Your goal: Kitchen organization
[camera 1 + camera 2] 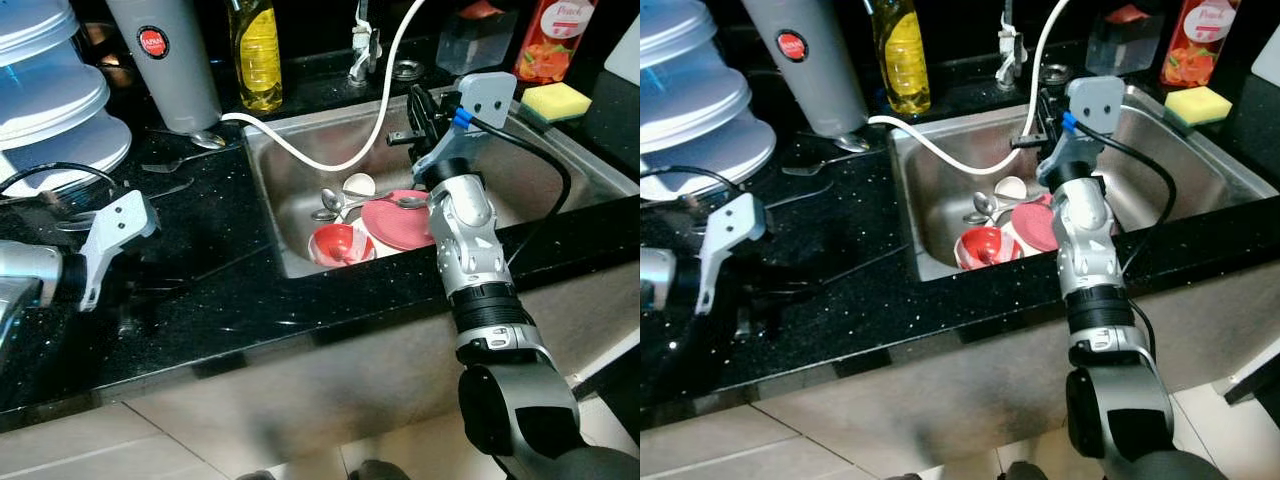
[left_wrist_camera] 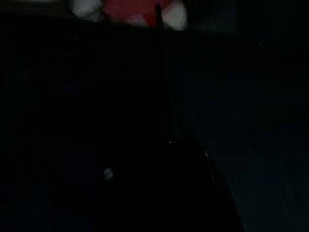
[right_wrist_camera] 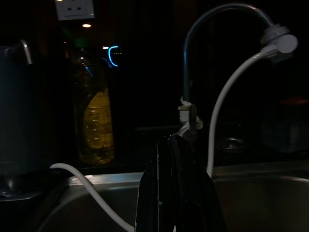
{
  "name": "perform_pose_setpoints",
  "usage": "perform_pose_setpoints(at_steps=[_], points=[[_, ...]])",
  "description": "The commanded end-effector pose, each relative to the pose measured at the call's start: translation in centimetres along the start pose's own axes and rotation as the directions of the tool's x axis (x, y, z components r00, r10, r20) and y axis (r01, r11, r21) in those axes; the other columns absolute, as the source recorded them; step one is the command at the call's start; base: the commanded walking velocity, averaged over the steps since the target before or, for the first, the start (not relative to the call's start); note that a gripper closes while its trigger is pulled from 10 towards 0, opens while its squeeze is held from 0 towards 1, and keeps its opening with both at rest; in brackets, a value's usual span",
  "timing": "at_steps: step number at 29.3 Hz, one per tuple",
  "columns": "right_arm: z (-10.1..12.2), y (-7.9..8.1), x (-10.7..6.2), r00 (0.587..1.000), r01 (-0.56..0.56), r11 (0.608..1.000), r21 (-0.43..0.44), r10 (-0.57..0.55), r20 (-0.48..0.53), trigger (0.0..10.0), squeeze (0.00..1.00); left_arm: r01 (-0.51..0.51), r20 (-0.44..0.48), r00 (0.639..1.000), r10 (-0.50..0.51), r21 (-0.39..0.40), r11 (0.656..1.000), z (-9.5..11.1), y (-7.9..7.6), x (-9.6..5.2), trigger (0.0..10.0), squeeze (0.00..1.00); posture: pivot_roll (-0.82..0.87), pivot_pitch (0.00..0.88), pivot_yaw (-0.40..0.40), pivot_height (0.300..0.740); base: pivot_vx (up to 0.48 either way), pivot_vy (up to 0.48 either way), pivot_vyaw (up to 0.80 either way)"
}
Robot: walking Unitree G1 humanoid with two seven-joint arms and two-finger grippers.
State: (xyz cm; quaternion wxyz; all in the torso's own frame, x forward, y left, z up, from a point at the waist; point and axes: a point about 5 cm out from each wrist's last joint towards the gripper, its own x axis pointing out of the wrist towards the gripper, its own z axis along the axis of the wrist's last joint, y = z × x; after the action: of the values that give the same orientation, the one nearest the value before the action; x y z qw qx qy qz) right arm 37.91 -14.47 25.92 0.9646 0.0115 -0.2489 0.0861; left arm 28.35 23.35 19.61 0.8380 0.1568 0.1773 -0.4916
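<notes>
Left gripper (image 1: 150, 275) fingers lost in shadow against the black counter (image 1: 230, 300). Left wrist view nearly black beside the sink (image 1: 300, 150).

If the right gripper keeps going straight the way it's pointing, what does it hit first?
Probably the faucet at the back of the sink: the right gripper, fingers shut, points at its base. Depth is unclear.

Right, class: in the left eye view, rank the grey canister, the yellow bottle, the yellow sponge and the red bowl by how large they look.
1. Grey canister
2. Yellow bottle
3. Red bowl and yellow sponge: they look alike, and the bowl sits nearer, so I won't rank them.
</notes>
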Motion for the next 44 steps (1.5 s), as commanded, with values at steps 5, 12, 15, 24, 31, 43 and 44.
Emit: perform_pose_setpoints(at_steps=[5, 12, 15, 24, 31, 43, 44], points=[[-0.1, 0.4, 0.0, 1.0, -0.014, 1.0, 0.008, 0.014, -0.014, 10.0, 0.0, -0.038, 0.1, 0.994, 0.043, -0.058, 0.998, 1.4, 0.0, 1.9, 10.0, 0.0, 0.04, 0.055, 0.061, 0.74, 0.0, 0.0, 0.0], [0.0, 1.0, 0.4, 1.0, -0.027, 0.999, 0.022, 0.028, -0.011, 10.0, 0.0, -0.107, 0.332, 0.933, 0.138, -0.112, 0.988, 7.5, 0.7, 7.1, 10.0, 0.0, 0.04, 0.065, 0.057, 0.74, 0.0, 0.0, 0.0], [0.1, 0.9, 0.2, 1.0, -0.021, 1.0, 0.021, 0.022, -0.006, 10.0, 0.0, -0.139, 0.359, 0.912, 0.196, -0.178, 0.974, 10.0, 1.2, 10.2, 10.0, 0.0, 0.03, 0.073, 0.071, 0.74, 0.0, 0.0, 0.0], [0.3, -0.2, -0.5, 0.999, 0.032, 0.999, 0.004, -0.032, 0.003, 10.0, 0.0, -0.208, 0.27, 0.93, 0.25, -0.174, 0.963, 13.4, 1.6, 15.5, 10.0, 0.0, -0.01, 0.076, 0.12, 0.74, 0.0, 0.0, 0.0], [0.4, -0.7, -0.8, 0.998, 0.06, 0.998, -0.001, -0.06, 0.005, 10.0, 0.0, -0.202, 0.173, 0.961, 0.215, -0.088, 0.975, 13.3, 1.0, 17.8, 10.0, 1.0, -0.02, 0.071, 0.124, 0.74, 0.0, 0.0, 0.0], [0.5, -0.1, -0.4, 1.0, 0.028, 1.0, 0.01, -0.028, -0.002, 10.0, 0.0, -0.345, 0.235, 0.906, 0.352, -0.074, 0.936, 13.7, 4.6, 13.5, 10.0, 0.0, 0.01, 0.069, 0.094, 0.74, 0.0, 0.0, 0.0], [0.5, -0.1, -0.4, 1.0, 0.028, 1.0, 0.01, -0.028, -0.002, 10.0, 0.0, -0.345, 0.235, 0.906, 0.352, -0.074, 0.936, 13.7, 4.6, 13.5, 10.0, 0.0, 0.01, 0.069, 0.094, 0.74, 0.0, 0.0, 0.0]])
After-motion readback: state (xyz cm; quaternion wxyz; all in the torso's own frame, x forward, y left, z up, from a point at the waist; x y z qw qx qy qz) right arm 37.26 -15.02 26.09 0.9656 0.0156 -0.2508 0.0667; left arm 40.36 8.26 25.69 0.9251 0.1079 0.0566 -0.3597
